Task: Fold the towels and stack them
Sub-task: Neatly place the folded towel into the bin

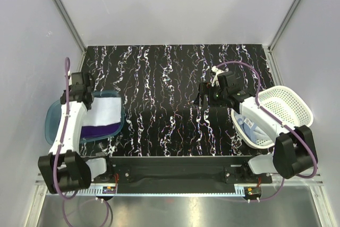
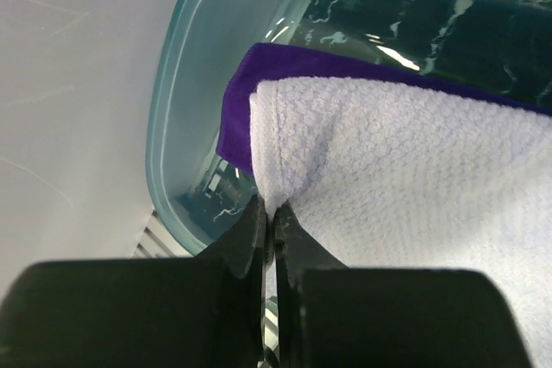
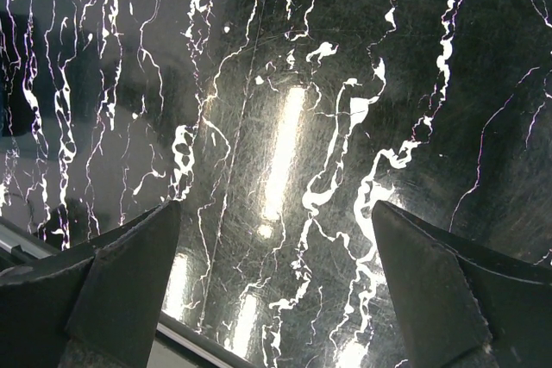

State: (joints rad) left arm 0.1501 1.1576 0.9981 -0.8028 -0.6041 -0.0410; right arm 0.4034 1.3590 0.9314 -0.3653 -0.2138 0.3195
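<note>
Left fingers [image 2: 248, 243] pinch white towel [image 2: 405, 178] over purple towel [image 2: 285, 65]

The white towel [image 2: 414, 178] is nubbly matt cloth, the teal tub [image 2: 177, 127] translucent plastic, the tabletop [image 3: 285, 84] glossy

A robot test cell in a lab: plain white panels [image 1: 175, 3] in aluminium struts [image 1: 62, 11] wall the far, left and right sides of a black marbled table [image 1: 175, 78]; two cabled arms [image 1: 71, 123] are bolted at its near edge.
</note>
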